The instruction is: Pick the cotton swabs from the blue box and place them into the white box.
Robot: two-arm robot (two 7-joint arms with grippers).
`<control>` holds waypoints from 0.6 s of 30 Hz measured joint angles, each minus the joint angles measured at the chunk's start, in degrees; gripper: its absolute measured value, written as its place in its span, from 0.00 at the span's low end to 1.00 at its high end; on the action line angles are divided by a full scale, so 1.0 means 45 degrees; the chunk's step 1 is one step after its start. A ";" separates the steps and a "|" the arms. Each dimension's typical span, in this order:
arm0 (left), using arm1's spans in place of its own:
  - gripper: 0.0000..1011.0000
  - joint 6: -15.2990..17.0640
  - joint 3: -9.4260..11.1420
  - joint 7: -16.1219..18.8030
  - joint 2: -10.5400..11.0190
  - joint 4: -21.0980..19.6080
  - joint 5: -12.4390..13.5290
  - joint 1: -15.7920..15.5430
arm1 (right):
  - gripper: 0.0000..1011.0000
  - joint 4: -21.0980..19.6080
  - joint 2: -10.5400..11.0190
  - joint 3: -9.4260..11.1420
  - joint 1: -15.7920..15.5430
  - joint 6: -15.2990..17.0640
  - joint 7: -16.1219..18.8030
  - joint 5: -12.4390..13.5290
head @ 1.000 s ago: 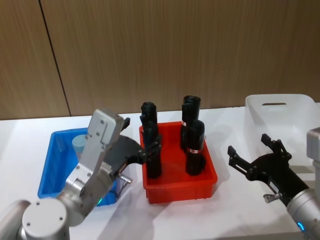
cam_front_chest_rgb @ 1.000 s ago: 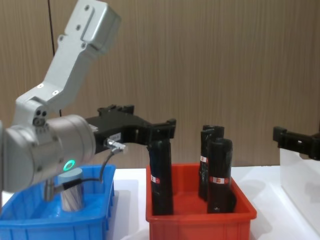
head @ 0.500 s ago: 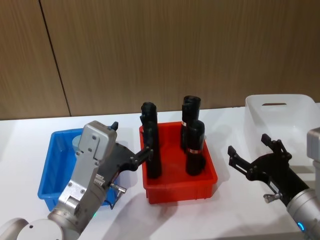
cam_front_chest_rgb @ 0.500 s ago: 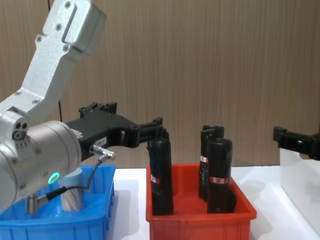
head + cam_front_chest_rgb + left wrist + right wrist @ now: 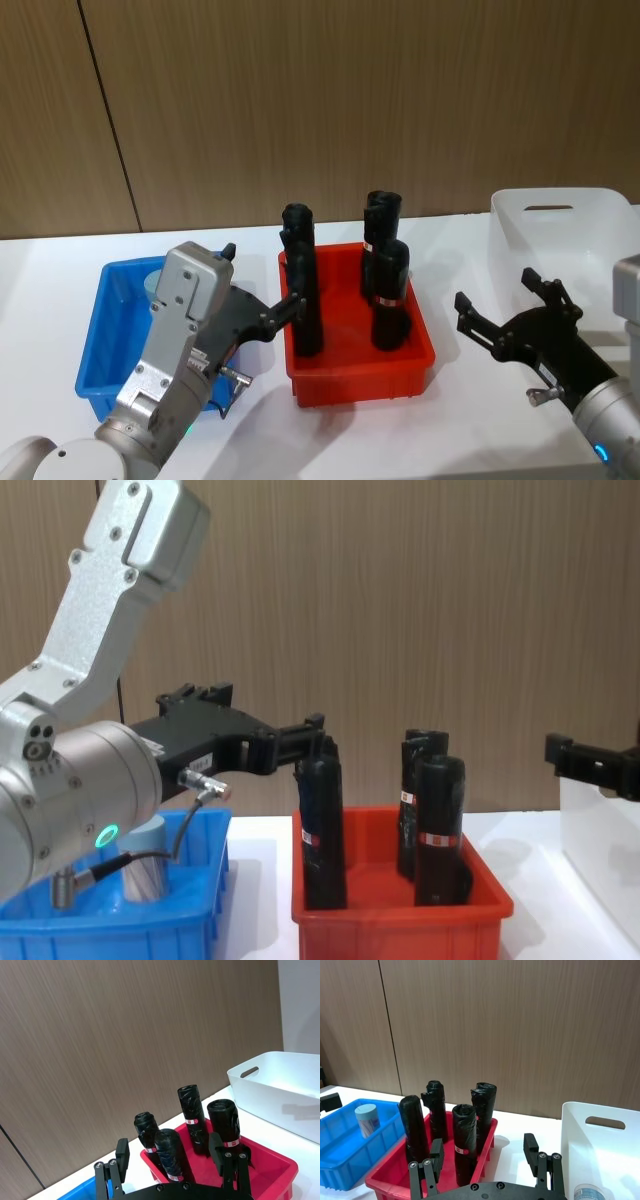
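Toward the far end of the bright blue open-topped plastic bin (image 5: pixel 100 330), I note one clear cylindrical cotton-swab jar with a pale blue cap (image 5: pixel 367 1119) standing upright with bare floor around it, my left gripper (image 5: pixel 170 1152) spread and empty over the bin's right rim, and my right gripper (image 5: pixel 497 290) spread and empty beside the translucent white plastic box (image 5: pixel 600 215).

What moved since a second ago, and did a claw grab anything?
The left claw shifted a little to the robot's left, then stopped. It is open and holds nothing. Nothing was grabbed or let go. The right claw stayed open beside the white box, the cotton swabs stayed in the blue box, and the black cylinders stayed in the red bin.
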 joint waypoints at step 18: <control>0.99 0.0010 0.0000 -0.0002 0.0000 0.0009 -0.0008 -0.0001 | 0.99 0.1044 -0.0162 0.0017 0.0920 0.0322 0.1567 -0.0312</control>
